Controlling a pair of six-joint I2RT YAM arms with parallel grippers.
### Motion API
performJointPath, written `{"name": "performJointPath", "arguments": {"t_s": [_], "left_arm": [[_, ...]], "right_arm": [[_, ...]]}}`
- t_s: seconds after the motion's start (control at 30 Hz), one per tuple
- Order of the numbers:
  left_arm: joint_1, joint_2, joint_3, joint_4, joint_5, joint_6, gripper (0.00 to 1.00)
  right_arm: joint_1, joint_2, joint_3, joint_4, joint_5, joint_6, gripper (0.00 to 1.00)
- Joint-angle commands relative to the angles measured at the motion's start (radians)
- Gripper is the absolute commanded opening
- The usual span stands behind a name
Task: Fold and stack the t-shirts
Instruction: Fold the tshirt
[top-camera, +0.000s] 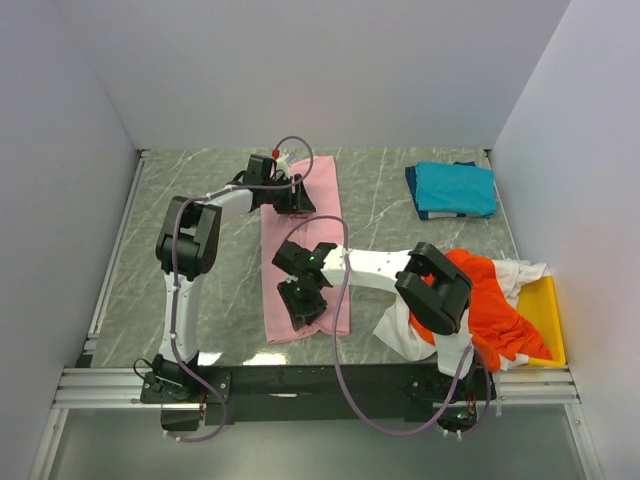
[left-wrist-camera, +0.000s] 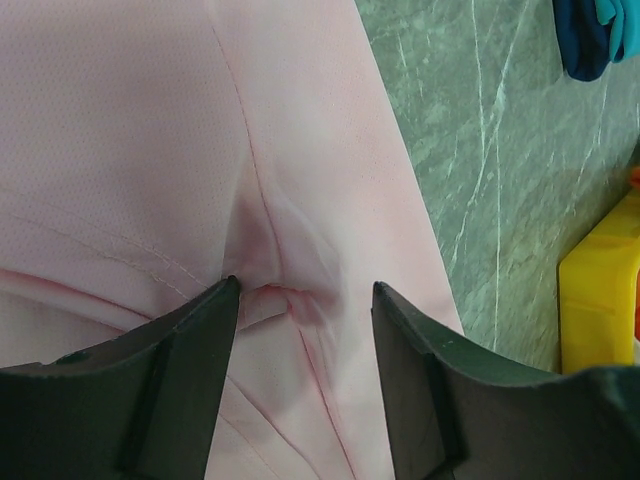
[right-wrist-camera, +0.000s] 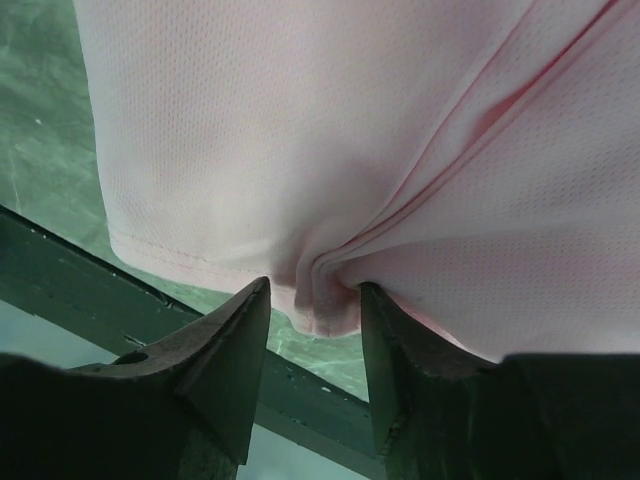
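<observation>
I am looking down at a light pink cloth t-shirt (top-camera: 270, 230) that is lying in the middle of the grey-green stone-look table (top-camera: 380, 200). It is folded into one long strip running from the far side toward me. The left gripper (left-wrist-camera: 305, 290) is sitting on the far end of the strip. Its jaws are standing partly open, with the tips pushing into the pink cloth. A small bump of cloth is rising between them, touching one fingertip but not the other. The right gripper (right-wrist-camera: 313, 292) is sitting at the near end, right at the hem. Its jaws are partly open and opening wider, with a little bunch of the pink hem between them. A teal-blue cloth t-shirt (top-camera: 452, 188) is lying folded at the far right of the table, well apart from the pink one. At the near right, an orange-red cloth t-shirt (top-camera: 492, 300) and a white cloth t-shirt (top-camera: 398, 325) are lying crumpled together, partly over a flat yellow tray (top-camera: 548, 310).
</observation>
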Motion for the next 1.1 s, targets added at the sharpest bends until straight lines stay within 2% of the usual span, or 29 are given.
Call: {"name": "performJointPath", "arguments": {"t_s": [0.0,0.23,0.47,0.67,0.77,0.9,1.07], "left_arm": [[-0.017,0.036,0.021,-0.047,0.02,0.031,0.62],[-0.031,0.019,0.064,-0.027,0.045,-0.012,0.63],[-0.04,0.02,0.1,-0.041,0.051,-0.022,0.63],[-0.041,-0.081,0.087,-0.087,0.022,0.001,0.64],[-0.041,-0.153,0.083,-0.09,0.016,-0.024,0.67],[-0.041,-0.243,0.073,-0.076,0.008,-0.062,0.68],[-0.041,-0.363,0.057,-0.15,-0.033,-0.053,0.68]], "right_arm": [[0.016,-0.014,0.046,-0.014,-0.008,-0.025,0.49],[0.017,-0.151,0.089,-0.035,0.001,-0.06,0.57],[0.002,-0.283,0.072,-0.078,0.041,-0.074,0.6],[-0.11,-0.398,-0.11,-0.1,0.091,-0.002,0.6],[-0.174,-0.447,-0.24,-0.055,0.082,0.004,0.6],[-0.199,-0.473,-0.383,0.041,0.061,-0.026,0.6],[-0.2,-0.473,-0.415,0.097,0.048,-0.031,0.6]]}}
